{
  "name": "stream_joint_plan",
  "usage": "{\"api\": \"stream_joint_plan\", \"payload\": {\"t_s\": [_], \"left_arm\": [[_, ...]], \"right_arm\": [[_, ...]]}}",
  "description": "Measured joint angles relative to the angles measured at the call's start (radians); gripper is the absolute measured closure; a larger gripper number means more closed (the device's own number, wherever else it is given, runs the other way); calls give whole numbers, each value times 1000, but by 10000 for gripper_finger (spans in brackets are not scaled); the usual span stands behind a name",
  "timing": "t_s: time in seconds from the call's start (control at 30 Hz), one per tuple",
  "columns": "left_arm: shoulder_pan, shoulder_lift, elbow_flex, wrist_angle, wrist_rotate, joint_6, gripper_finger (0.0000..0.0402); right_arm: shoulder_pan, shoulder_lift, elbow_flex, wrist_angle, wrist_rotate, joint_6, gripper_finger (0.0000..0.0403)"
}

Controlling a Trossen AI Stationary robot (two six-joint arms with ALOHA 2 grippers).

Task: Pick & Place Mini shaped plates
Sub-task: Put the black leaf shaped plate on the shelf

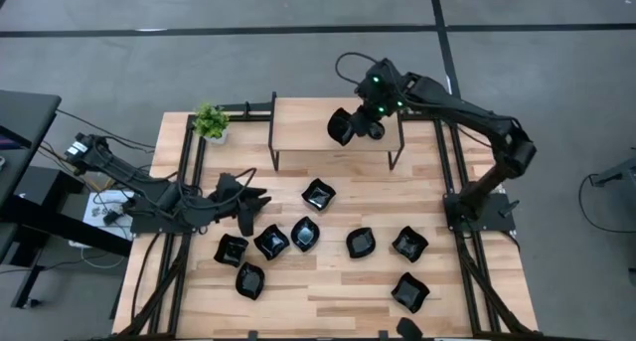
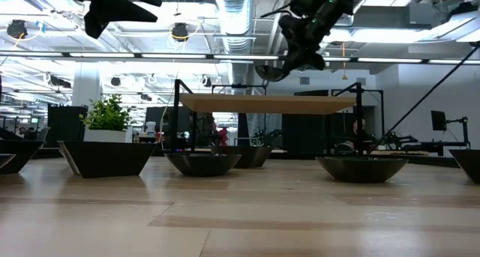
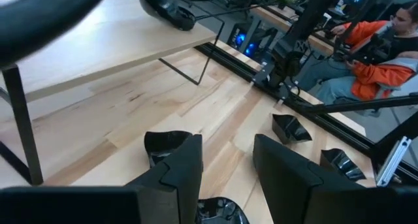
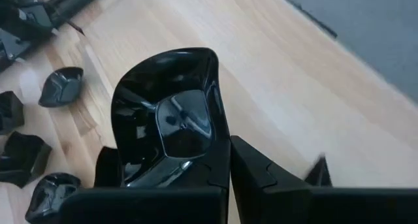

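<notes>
From above, the pale butcher-block wooden table [image 1: 328, 291] carries a scatter of small glossy black mini shaped plates [image 1: 360, 244], squarish with wavy rims or teardrop-like. The right gripper [image 1: 350, 125] hangs over a light wooden shelf on thin black metal legs [image 1: 303, 122], its fingers clamped on the rim of one glossy black dish [image 1: 340, 127]. The left gripper [image 1: 244, 199] hovers near the table's left side with its fingers apart and nothing between them. A small green potted plant [image 1: 210, 121] stands at the far left corner.

At table height, the held dish [image 2: 271, 72] hangs tilted above the shelf top [image 2: 266, 103], apart from it; faceted black plates [image 2: 107, 158] sit along the boards.

The left wrist view shows two matte dark fingers [image 3: 186, 165] spread, plates [image 3: 290, 128] beyond them, and a person in an orange sleeve [image 3: 372, 51].

In the right wrist view, the dish [image 4: 173, 123] shows a mirror-smooth hollow and a curved lip, pinched at its lower rim.
</notes>
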Motion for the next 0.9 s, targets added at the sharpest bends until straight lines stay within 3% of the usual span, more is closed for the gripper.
{"api": "stream_joint_plan", "payload": {"t_s": [0.33, 0.9], "left_arm": [[2, 61, 0, 22, -5, -4, 262], [2, 76, 0, 68, -4, -26, 262]], "right_arm": [[-8, 130, 203, -167, 0, -101, 403], [-52, 187, 228, -204, -29, -155, 403]]}}
